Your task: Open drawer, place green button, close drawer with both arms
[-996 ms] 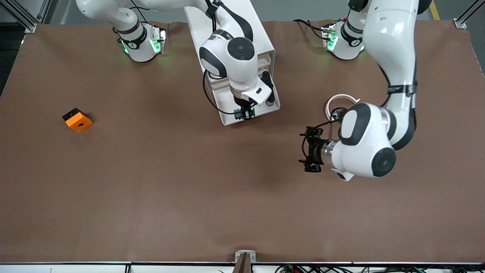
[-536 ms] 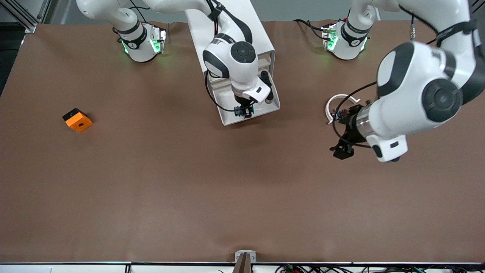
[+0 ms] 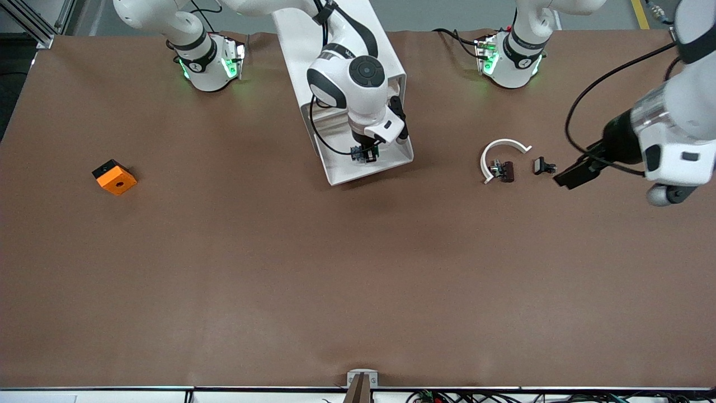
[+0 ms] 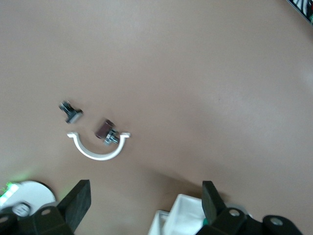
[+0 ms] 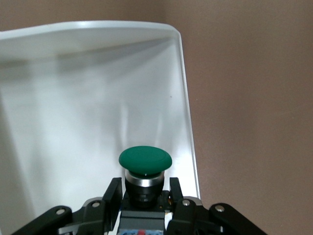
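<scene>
The white cabinet (image 3: 341,39) stands between the arm bases with one drawer (image 3: 394,162) pulled out toward the front camera. My right gripper (image 3: 364,152) is over the open drawer, shut on the button. In the right wrist view the button's green cap (image 5: 145,160) and dark body sit between my fingers (image 5: 112,193), with the white drawer tray (image 5: 88,98) below. My left gripper (image 3: 576,172) is open and empty above the table toward the left arm's end, beside the black clips. In the left wrist view its fingers (image 4: 78,200) stand wide apart.
A white arc (image 3: 502,152) and two small black clips (image 3: 503,169) (image 3: 542,165) lie toward the left arm's end; they also show in the left wrist view (image 4: 100,149). An orange-and-black cube (image 3: 114,177) lies toward the right arm's end.
My left arm has swung away from the table's middle toward its own end, uncovering the arc and clips. My right gripper has shifted slightly toward the cabinet, still holding the button.
</scene>
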